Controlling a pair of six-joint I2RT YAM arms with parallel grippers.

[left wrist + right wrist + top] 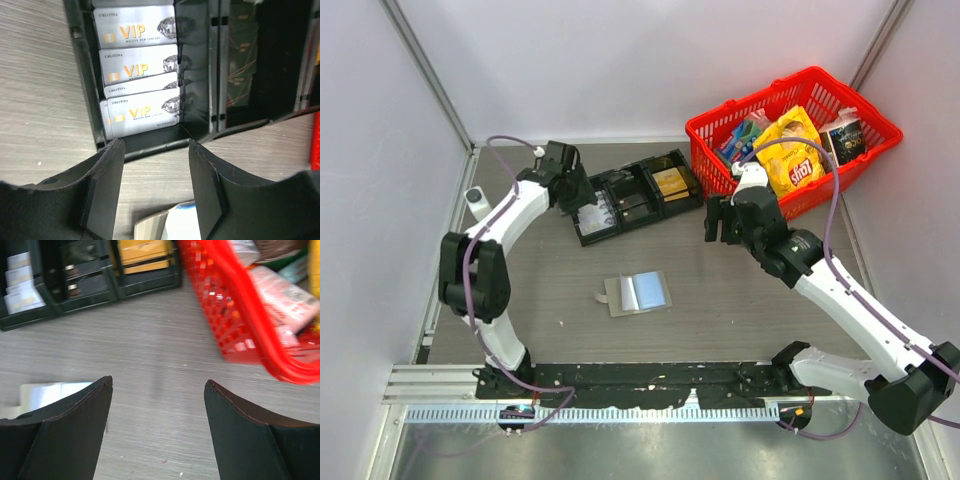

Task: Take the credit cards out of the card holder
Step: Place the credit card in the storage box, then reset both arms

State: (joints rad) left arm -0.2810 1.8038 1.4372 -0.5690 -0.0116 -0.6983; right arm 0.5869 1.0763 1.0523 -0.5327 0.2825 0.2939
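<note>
At tray [84, 75], left end effector [155, 145] parted, credit cards [142, 111] inside

A lab test cell: white panel walls [620, 60] box in a grey table [720, 310].

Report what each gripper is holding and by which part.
Nothing is held. The left gripper stands open by the VIP cards in the black tray; the right gripper stands open above the table.

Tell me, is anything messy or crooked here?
A little. The silver VIP cards in the black tray's end compartment lie in a sloppy overlapping pile, the nearest ones tilted. Nothing looks spilled or broken.
</note>
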